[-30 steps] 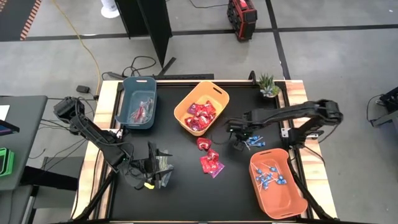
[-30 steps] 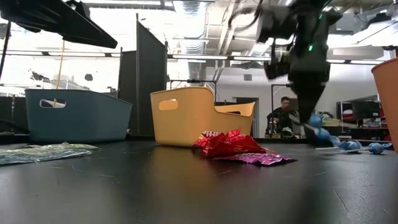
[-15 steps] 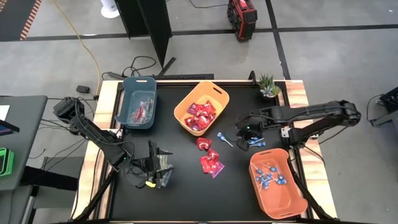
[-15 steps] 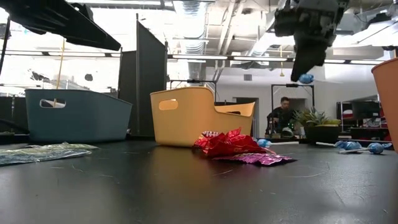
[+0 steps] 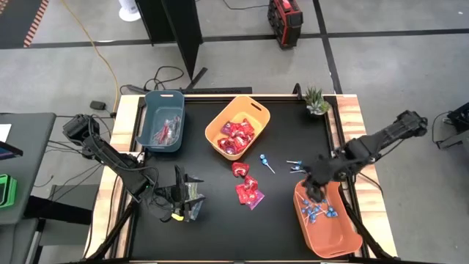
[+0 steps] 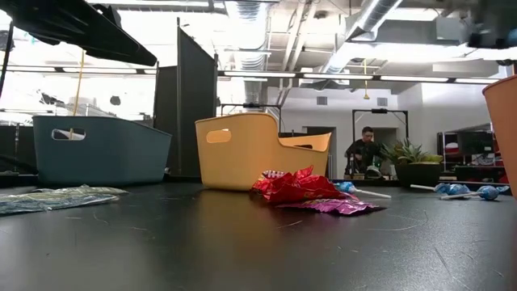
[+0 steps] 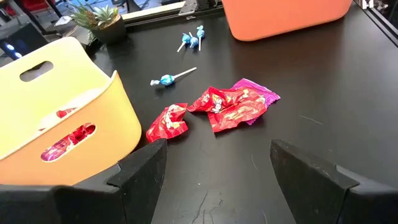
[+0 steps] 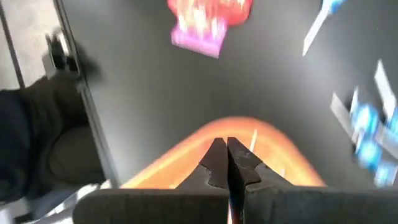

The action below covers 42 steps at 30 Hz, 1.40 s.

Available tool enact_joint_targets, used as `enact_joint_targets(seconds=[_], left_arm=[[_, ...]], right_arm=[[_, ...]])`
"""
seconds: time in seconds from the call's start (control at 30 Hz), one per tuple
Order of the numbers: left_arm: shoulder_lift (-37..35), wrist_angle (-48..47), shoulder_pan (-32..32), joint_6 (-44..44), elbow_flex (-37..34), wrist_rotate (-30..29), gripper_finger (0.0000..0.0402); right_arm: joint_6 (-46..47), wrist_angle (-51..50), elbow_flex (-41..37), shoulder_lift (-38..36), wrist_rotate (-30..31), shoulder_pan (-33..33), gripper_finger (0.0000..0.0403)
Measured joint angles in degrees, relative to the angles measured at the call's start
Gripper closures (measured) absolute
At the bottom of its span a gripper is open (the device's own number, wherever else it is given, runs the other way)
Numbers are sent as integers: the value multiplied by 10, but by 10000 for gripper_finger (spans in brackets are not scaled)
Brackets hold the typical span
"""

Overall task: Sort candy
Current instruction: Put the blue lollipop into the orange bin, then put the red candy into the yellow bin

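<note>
My right gripper (image 5: 314, 194) hangs shut above the far rim of the orange bin (image 5: 344, 236), which holds several blue lollipops (image 5: 316, 213). A thin coloured sliver (image 8: 232, 210) shows between its fingers. Loose on the table are one lollipop (image 5: 265, 163), a small cluster of them (image 5: 294, 165) and red packets (image 5: 249, 192). My left gripper (image 7: 214, 155) stands open near the front left, beside clear stick packets (image 5: 194, 199), and touches nothing. My right gripper is shut on something thin, of which only a sliver (image 8: 232, 210) shows, pinched between the fingers (image 8: 214, 163). The fingers hide the rest, so the part held cannot be told. They slant steeply down over the orange bin's rim (image 8: 186, 155), clear of the table.
A yellow bin (image 5: 214, 133) with red packets stands at the table's middle far side. A blue bin (image 5: 146, 117) with stick packets is at the far left. A small potted plant (image 5: 316, 101) sits at the far right corner.
My right gripper has risen from the lollipop cluster with a blue lollipop at its tips. It has swung toward the table's near right to the orange bin, tipping more steeply down. It has stayed shut. One lollipop now shows on the table where the gripper stood.
</note>
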Motion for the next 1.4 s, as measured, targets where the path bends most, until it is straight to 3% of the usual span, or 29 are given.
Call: enact_joint_targets(seconds=[0.23,0.5,0.63,0.77,1.0,1.2,1.4], left_arm=[[5,0,9,-2,0,0,120],[7,-25,12,-23,0,5,120],[7,-25,12,-25,0,5,120],[7,-24,12,-25,0,5,120],[7,-24,27,-30,0,5,120],[7,-24,31,-38,0,4,120],[7,-24,31,-39,0,4,120]], right_arm=[[237,-108,0,46,20,111,383],[269,-120,0,101,20,128,245],[219,-83,0,97,30,105,171],[135,-24,14,93,77,72,141],[-66,148,29,101,213,-18,145],[-224,296,29,187,218,-100,160],[-255,357,29,309,216,-148,175]])
